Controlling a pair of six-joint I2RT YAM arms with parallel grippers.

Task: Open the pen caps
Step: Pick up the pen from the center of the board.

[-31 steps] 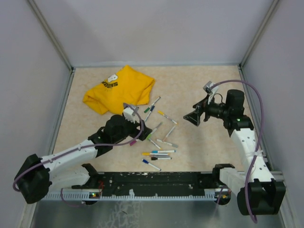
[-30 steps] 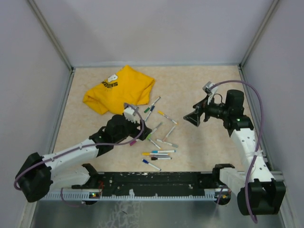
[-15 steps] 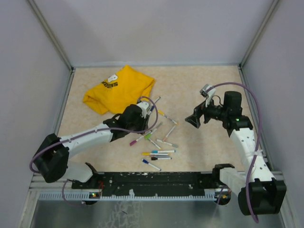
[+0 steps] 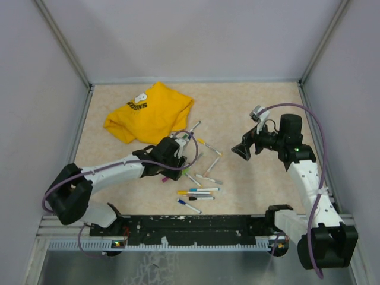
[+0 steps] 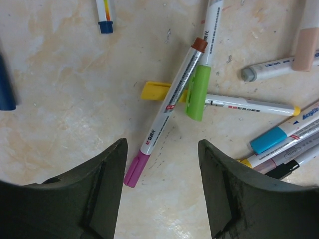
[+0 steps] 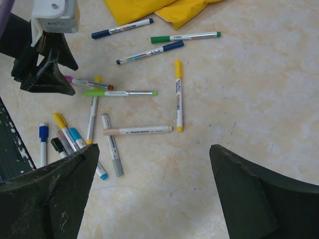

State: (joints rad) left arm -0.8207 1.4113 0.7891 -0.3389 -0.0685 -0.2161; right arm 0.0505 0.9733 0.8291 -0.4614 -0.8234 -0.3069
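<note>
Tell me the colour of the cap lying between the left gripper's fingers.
The cap is magenta, clearest in the left wrist view.

Even, diffuse light coming from above, filling whole enclosure; no hard shadows falling anywhere. Table [image 4: 249,107] reading bright and pale, no glare burning out. Top view looking sharp but distant, pens [image 4: 199,191] showing as thin slivers. Left wrist view rendering pen lettering crisply, short soft shadows hugging barrels; left fingers [image 5: 94,194] going dark, slightly soft at bottom edge. Right wrist view bending toward edges; right fingers [image 6: 254,199] looming large, dark, falling out of focus.
</note>
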